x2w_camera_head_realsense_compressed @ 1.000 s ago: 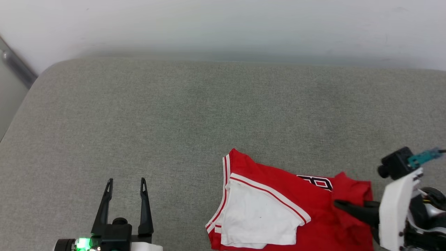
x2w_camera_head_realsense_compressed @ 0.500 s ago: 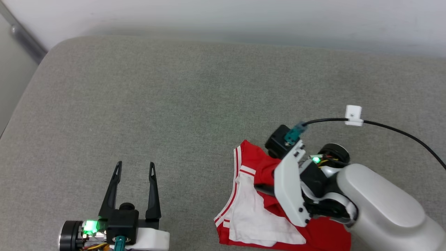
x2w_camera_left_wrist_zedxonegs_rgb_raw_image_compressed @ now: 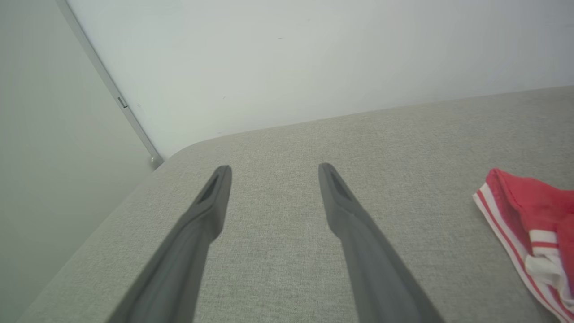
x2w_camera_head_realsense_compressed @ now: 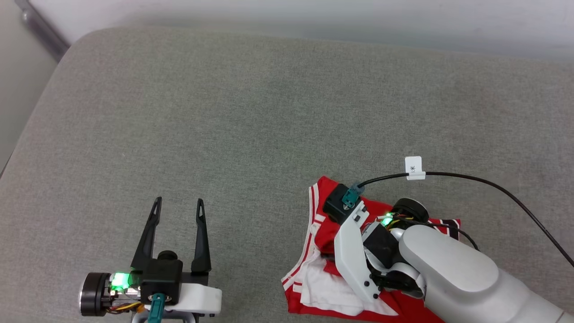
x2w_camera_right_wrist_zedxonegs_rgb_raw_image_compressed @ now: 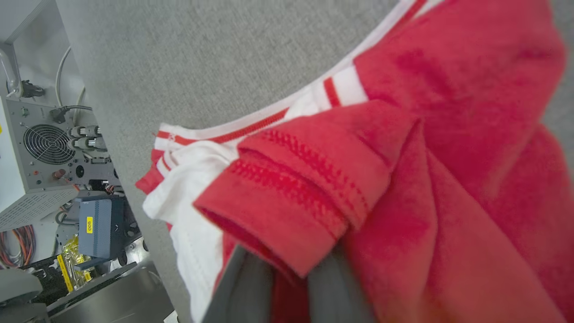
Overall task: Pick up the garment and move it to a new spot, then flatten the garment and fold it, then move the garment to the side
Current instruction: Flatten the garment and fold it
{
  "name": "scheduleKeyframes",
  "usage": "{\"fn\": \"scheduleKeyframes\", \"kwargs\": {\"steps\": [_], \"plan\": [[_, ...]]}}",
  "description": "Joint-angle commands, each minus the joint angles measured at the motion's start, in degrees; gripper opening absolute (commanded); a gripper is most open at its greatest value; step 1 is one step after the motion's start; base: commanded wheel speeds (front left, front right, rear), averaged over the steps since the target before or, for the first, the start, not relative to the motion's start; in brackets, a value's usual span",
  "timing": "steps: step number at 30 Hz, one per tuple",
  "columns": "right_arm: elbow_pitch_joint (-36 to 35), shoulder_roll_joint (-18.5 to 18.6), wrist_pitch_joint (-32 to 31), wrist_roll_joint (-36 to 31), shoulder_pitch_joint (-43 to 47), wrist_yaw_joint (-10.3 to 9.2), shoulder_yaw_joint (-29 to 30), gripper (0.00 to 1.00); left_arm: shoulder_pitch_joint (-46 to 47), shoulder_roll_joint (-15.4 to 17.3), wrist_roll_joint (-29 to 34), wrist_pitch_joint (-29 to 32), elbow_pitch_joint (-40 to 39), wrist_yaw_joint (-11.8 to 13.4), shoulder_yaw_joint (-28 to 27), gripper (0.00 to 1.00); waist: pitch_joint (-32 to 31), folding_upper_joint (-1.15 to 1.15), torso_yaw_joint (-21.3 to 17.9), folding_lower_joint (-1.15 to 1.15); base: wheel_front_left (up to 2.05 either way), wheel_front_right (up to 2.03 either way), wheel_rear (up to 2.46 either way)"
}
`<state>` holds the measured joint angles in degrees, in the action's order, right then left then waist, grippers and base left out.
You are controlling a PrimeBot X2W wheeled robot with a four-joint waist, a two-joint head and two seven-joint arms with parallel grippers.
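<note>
The garment (x2w_camera_head_realsense_compressed: 320, 287), a red jersey with a white sleeve and red-and-white striped trim, is seen bunched at the near right of the grey upholstered cushion (x2w_camera_head_realsense_compressed: 188, 116), partly covered by the right arm. In the right wrist view the right hand (x2w_camera_right_wrist_zedxonegs_rgb_raw_image_compressed: 287, 273) is shown closed on a doubled red hem of the garment, with cloth pinched between the two dark fingers and a fold draped over their tips. The held part appears low down near the cushion, while the white sleeve and the striped edge lie on it; how much is lifted cannot be told.

The left hand (x2w_camera_head_realsense_compressed: 178, 201) is held open and empty at the near left, fingers pointing far. It is well apart from the garment, which lies to its right. The striped edge facing that hand runs roughly near to far.

Folding the garment is judged to be the step in hand, and well along. The right arm is plainly the nearer one, and bare cushion is offered to the left and far, but laying the held end down over the garment would be called for. With a single-point grip, the cloth may trail and crumple further.
</note>
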<state>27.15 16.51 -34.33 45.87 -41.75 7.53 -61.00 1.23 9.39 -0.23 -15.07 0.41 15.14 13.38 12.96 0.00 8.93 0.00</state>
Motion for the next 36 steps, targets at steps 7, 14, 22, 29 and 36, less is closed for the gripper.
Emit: {"fn": "scheduleKeyframes", "kwargs": {"steps": [7,14,22,29,36], "plan": [[-6.12,5.40,14.82,-1.17,-2.22,-0.07,1.49,1.00,-1.59,1.09,-0.04,-0.12,0.58,0.44,-0.82,1.00,-3.67,0.00,-2.16,0.00,0.00,0.00,0.00],[-8.57,9.85,29.72,-7.32,0.50,-0.07,12.71,1.00,-2.85,1.85,-0.09,-0.12,0.08,0.32,-1.65,1.00,-5.92,0.00,-4.30,0.00,0.00,0.00,0.00],[-9.12,7.04,47.63,-23.02,12.73,-0.08,35.64,1.00,-4.45,1.97,-0.19,-0.12,-0.79,0.18,-1.66,1.00,-8.17,0.00,-6.34,0.00,0.00,0.00,0.00],[-17.20,-0.88,49.53,-31.52,26.89,-0.07,52.66,1.00,-5.14,1.74,-0.56,-0.12,-1.19,-0.55,-1.68,1.00,-9.17,0.00,-6.93,0.00,0.00,0.00,0.00],[-26.19,-8.10,49.47,-34.97,39.36,-0.07,61.26,1.00,-5.82,1.90,-0.99,-0.12,-1.87,-1.30,-2.55,1.00,-10.16,0.00,-6.92,0.00,0.00,0.00,0.00]]}}
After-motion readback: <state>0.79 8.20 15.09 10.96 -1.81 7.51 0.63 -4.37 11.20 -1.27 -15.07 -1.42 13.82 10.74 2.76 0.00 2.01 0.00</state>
